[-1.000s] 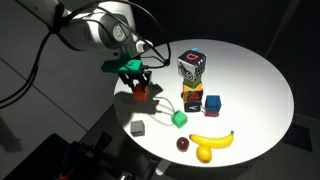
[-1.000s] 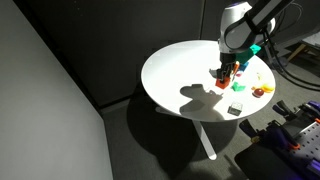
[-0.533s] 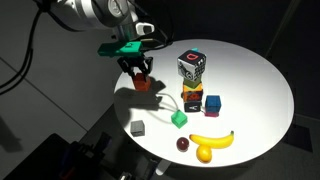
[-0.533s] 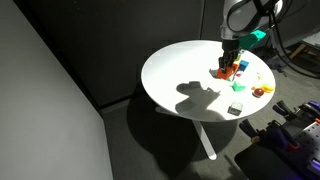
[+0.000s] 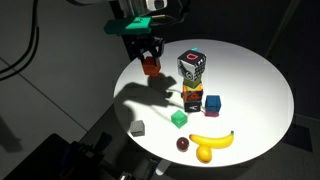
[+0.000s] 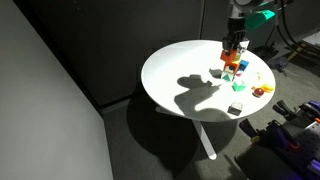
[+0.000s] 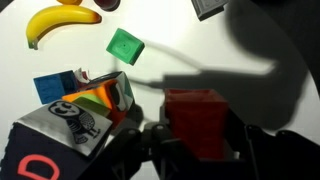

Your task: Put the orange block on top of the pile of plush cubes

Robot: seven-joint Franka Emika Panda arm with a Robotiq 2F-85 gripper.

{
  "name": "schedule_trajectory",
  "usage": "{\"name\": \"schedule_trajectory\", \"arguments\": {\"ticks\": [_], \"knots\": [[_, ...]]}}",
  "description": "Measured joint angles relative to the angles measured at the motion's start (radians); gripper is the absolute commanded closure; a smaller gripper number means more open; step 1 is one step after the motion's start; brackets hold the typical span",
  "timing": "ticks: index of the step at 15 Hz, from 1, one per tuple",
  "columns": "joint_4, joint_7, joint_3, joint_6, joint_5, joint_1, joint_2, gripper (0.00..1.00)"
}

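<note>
The orange block (image 5: 151, 68), a small flat-faced cube of reddish-orange, is clamped squarely between the fingers of the gripper (image 5: 149, 58) and hangs clear of the white table (image 5: 250, 70), near the pile of plush cubes (image 5: 192, 72) but apart from it. Assessment: the carry step is in hand. The next move calls for centring the block over the pile's black top cube and lowering it gently, since the soft stack may lean.

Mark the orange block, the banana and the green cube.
orange block (image 5: 151, 67), in an exterior view, front face.
banana (image 5: 212, 141), in an exterior view, middle of its curve.
green cube (image 7: 125, 46), wrist view, top face.
</note>
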Motion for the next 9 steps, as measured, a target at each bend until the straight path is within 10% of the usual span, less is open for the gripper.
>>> {"name": "schedule_trajectory", "arguments": {"ticks": [9], "knots": [[0.090, 0.051, -0.034, -0.064, 0.022, -0.040, -0.043, 0.71]]}}
